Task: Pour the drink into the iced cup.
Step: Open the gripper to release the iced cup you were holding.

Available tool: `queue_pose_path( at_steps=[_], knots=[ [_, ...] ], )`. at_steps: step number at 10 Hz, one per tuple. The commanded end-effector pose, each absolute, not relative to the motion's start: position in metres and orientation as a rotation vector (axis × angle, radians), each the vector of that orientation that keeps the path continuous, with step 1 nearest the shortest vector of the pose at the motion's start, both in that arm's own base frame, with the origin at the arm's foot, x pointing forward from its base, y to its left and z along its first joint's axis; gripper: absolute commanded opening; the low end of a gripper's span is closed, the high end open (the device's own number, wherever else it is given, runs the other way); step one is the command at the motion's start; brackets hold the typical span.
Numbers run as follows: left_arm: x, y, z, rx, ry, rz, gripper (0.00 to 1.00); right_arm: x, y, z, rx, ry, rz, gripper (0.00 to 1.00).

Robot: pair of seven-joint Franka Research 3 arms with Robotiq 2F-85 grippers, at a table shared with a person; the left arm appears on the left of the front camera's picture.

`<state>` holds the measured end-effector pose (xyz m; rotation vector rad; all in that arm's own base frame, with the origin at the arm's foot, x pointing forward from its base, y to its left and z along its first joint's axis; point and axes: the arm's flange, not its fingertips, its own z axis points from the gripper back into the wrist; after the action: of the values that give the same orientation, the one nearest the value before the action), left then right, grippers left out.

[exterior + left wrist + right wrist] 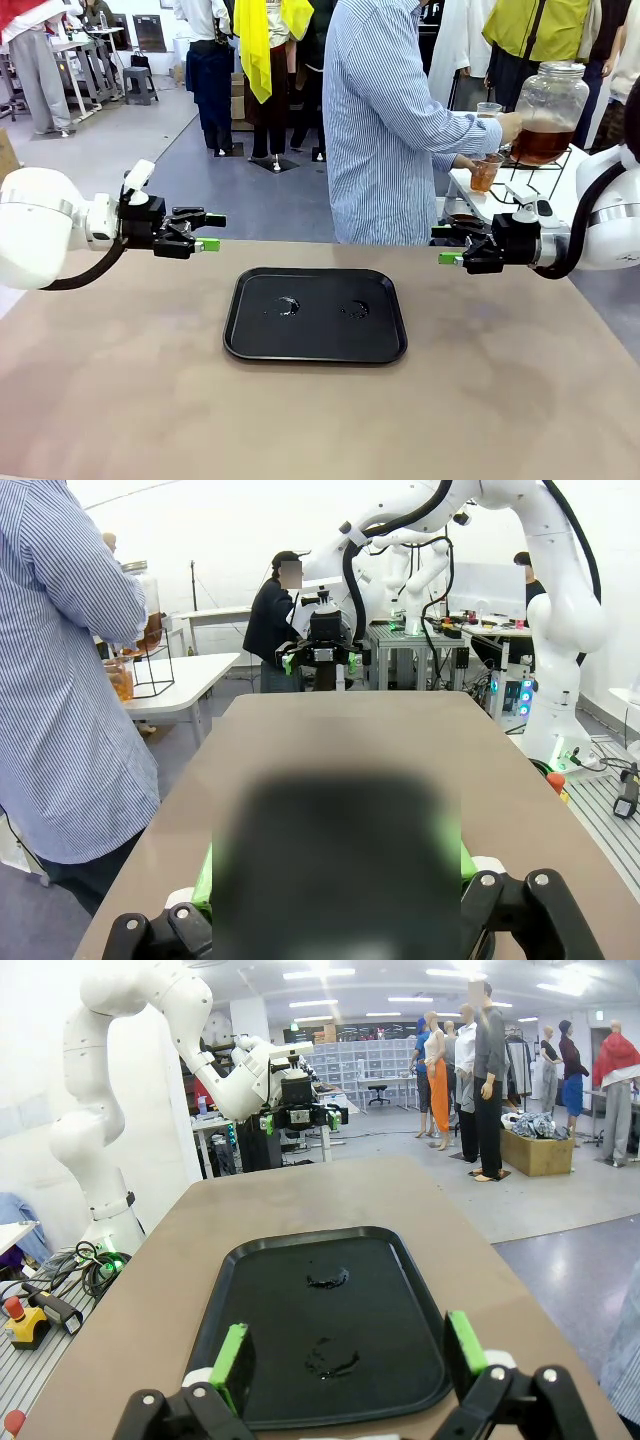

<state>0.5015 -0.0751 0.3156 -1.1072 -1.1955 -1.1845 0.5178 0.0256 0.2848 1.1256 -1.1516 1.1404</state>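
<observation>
Two grippers hung above the tan table (120,400), one at each side, both well apart from the black tray (315,314) that lay flat between them near the middle of the table. The left gripper (208,232) pointed inward from the left, its green-padded fingers spread with a clear gap and nothing held. The right gripper (446,245) faced it from the other side, its jaws likewise standing apart and empty; in its own wrist view the two green pads (232,1360) stood wide on either side of the tray (300,1400). Two small wet patches (287,306) glistened on the tray's surface, one left of centre and one right of it.

Beyond the far edge of the table stood a person in a blue striped shirt (385,130), turned toward a white side table (560,195) at the right. The drink (541,143), an amber-brown liquid, sat in the lower part of a large glass jar (549,110) with a metal lid, raised on a thin black wire stand (560,165) on that side table. The person's hand (508,127) rested against the jar, and the other hand held a clear cup (485,175) with amber liquid in it just below and beside the jar. Whether the cup held ice could not be told at that distance. In the left wrist view the space between the gripper's fingers was a dark blur, with green pads (205,875) showing at its edges.
</observation>
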Motion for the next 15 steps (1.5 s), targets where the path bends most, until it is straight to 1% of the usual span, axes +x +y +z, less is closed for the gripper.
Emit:
queue_pose_path(
  at_steps=[1,15],
  knots=[
    [0.5025,-0.0754,0.3178,-1.104,-1.188,-1.191,1.00,0.5194,0.0274,0.2887,1.130,-1.145,1.144,1.00],
    [0.5025,-0.0754,0.3178,-1.104,-1.188,-1.191,1.00,0.5194,0.0274,0.2887,1.130,-1.145,1.144,1.00]
  ],
)
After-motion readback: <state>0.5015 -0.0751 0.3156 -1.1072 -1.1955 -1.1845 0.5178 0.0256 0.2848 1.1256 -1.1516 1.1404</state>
